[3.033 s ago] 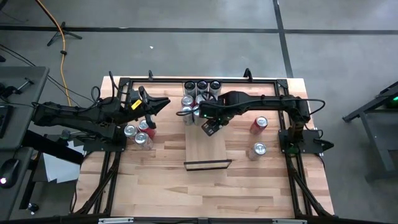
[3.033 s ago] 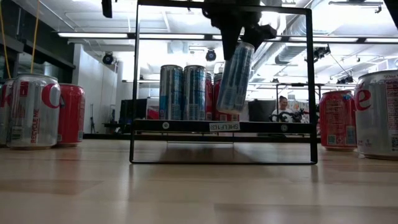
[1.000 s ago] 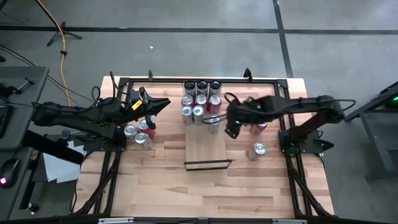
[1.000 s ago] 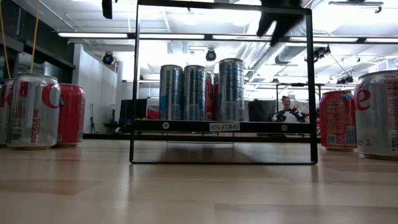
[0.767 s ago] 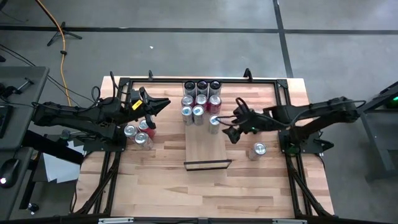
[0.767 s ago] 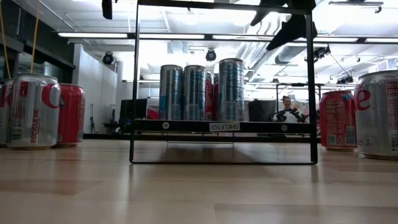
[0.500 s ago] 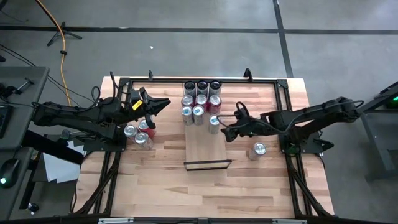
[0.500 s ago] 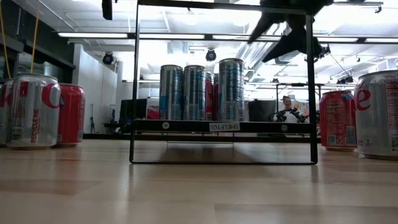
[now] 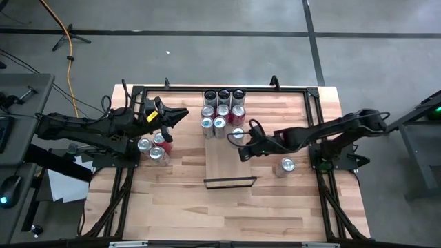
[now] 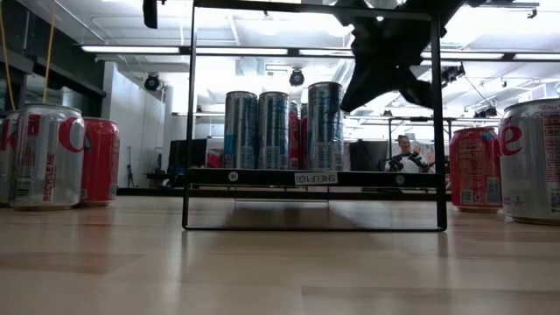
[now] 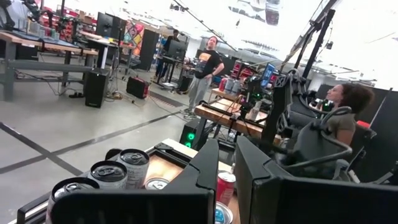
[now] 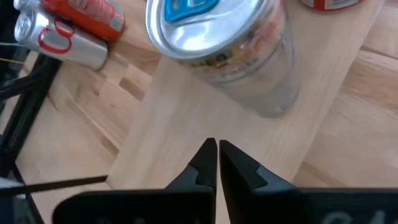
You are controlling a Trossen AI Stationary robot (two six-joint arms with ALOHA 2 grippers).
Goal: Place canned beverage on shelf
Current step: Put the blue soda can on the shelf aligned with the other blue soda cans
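Right wrist view, right tool [image 12: 217, 163] closed, empty

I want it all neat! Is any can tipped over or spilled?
Nothing stands out. The cans on the shelf stand upright in rows, and the newest can stands straight too. The right gripper hovers shut above the shelf, holding nothing.

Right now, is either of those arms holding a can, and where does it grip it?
No. The right gripper hangs over the shelf with fingers shut on nothing, beside a standing can. The left gripper is shut and empty.
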